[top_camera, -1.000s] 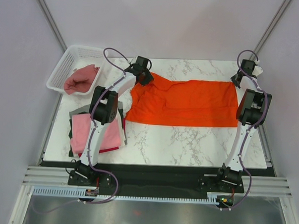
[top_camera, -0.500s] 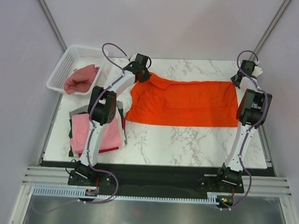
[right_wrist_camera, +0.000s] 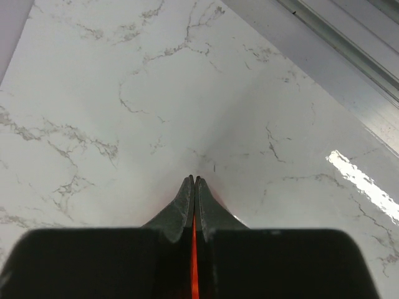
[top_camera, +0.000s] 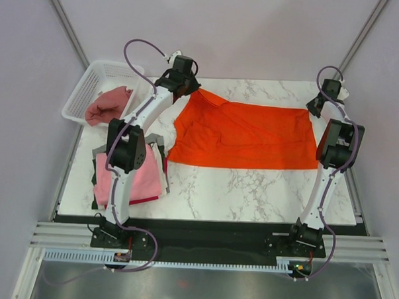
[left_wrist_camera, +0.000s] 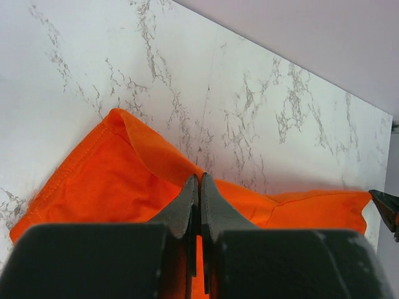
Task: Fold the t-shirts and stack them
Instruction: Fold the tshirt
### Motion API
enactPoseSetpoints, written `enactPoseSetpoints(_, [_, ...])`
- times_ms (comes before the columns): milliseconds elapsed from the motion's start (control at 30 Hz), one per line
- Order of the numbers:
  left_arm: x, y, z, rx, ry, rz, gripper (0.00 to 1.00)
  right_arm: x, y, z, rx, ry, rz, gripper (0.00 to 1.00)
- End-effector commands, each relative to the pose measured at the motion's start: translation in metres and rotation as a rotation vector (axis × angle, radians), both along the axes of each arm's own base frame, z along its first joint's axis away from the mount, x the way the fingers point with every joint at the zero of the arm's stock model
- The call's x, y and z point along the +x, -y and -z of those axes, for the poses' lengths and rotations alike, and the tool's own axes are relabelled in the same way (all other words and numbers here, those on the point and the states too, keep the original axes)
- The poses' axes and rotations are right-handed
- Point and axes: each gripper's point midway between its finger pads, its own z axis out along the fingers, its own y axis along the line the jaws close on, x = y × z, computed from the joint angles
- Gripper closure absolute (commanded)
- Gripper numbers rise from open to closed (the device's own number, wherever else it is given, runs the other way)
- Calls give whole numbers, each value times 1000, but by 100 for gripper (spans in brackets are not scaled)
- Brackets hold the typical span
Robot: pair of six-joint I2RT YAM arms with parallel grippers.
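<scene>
While the orange t-shirt (top_camera: pixel 246 135) lies spread across the upper middle of the marble surface (top_camera: pixel 251 185), both arms reach to its far edge, one at each corner. At the upper left of the overhead view, the left gripper (left_wrist_camera: pixel 198 187) has its fingers pressed together on the shirt's far-left corner. Its wrist view shows orange cloth caught between the dark fingertips, with a hemmed fold falling away to the lower left. The cloth there is pulled to a point at the gripper, and creases run from it across the shirt. At the upper right, the right gripper (right_wrist_camera: pixel 194 184) is likewise pinched tight on the far-right corner, and its own view shows only a thin sliver of orange between the closed fingers above bare marble. The near edge of the shirt runs straight and flat across the middle of the surface. At the left side sits a stack of folded shirts with a light pink t-shirt (top_camera: pixel 145 177) on top and grey, dark and red edges showing beneath it. A white mesh basket (top_camera: pixel 82 95) in the upper left holds a crumpled dusty rose t-shirt (top_camera: pixel 108 106).
</scene>
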Motion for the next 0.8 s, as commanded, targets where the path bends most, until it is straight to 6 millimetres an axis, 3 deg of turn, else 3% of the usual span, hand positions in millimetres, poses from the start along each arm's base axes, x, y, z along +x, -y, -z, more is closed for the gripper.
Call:
enactPoseSetpoints(0, [-7, -8, -47, 26, 87, 11, 98, 6, 4, -59, -6, 102, -20, 100])
enactPoseSetpoints(300, [-20, -1, -37, 40, 61, 33, 98, -4, 6, -82, 20, 133, -26, 100])
enactPoseSetpoints(533, [-19, 0, -28, 40, 45, 37, 98, -19, 13, -105, 30, 160, -9, 100])
enactPoseSetpoints(767, [-32, 1, -25, 33, 23, 60, 98, -36, 5, -108, 58, 148, -25, 100])
